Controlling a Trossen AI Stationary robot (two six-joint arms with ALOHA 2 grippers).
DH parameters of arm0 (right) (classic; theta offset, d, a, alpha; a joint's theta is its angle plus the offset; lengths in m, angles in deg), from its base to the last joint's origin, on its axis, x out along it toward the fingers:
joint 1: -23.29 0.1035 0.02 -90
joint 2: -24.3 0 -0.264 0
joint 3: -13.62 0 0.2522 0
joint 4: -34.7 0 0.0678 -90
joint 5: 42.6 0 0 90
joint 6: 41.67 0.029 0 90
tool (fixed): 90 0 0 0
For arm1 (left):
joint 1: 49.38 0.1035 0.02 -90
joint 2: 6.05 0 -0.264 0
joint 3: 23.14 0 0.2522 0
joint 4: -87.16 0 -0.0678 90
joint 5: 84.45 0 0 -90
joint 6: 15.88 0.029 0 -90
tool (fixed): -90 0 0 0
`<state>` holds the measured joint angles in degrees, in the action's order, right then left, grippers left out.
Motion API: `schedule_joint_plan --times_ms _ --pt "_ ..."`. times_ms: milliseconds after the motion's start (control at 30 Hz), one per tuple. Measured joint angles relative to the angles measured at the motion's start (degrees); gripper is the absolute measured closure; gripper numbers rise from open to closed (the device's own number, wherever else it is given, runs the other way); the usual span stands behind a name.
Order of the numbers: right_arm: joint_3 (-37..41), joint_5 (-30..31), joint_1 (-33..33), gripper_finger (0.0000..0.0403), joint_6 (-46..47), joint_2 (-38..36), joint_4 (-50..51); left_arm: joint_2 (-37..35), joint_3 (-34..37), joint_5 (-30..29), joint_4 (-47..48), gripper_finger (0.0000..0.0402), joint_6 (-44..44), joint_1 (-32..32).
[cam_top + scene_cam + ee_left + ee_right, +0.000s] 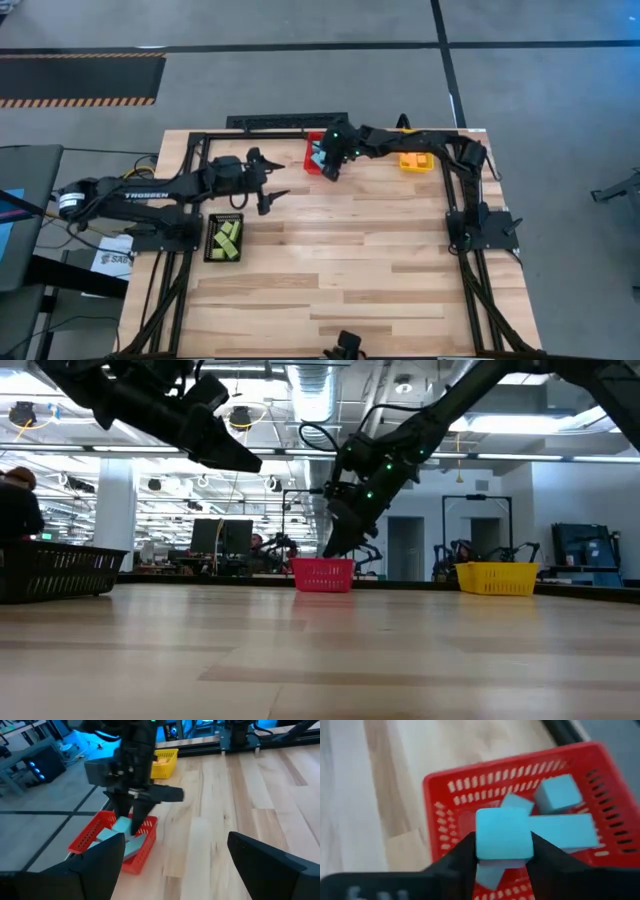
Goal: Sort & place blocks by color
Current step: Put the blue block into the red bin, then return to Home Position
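"TROSSEN" lettering on left arm (150, 196)

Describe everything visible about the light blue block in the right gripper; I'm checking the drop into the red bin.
The light blue block is a small, matte, solid-looking cube with slightly rounded edges. It sits between the two dark fingers of the right gripper, which touch its two opposite sides. It hangs above the red bin, over other light blue blocks lying inside. The bin stands at the table's far edge.
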<state>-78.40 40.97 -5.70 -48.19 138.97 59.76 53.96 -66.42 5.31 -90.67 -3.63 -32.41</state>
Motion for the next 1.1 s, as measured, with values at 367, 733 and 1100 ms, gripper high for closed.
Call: schedule_joint_plan --times_ms 367,733,1100 --pt "-0.1 0.2 -1.3 0.0055 0.5 -3.9 3.5 0.0 0.0 1.3 0.0 0.0061 0.8 2.7" --pt "3.1 0.3 0.4 0.0051 0.7 -21.6 20.2 -4.1 0.0 1.0 1.9 0.0061 -0.7 2.7" --pt "39.6 0.4 3.8 0.0085 8.4 -48.5 -13.1 -16.2 12.7 3.0 -10.1 0.0061 -5.9 5.2"
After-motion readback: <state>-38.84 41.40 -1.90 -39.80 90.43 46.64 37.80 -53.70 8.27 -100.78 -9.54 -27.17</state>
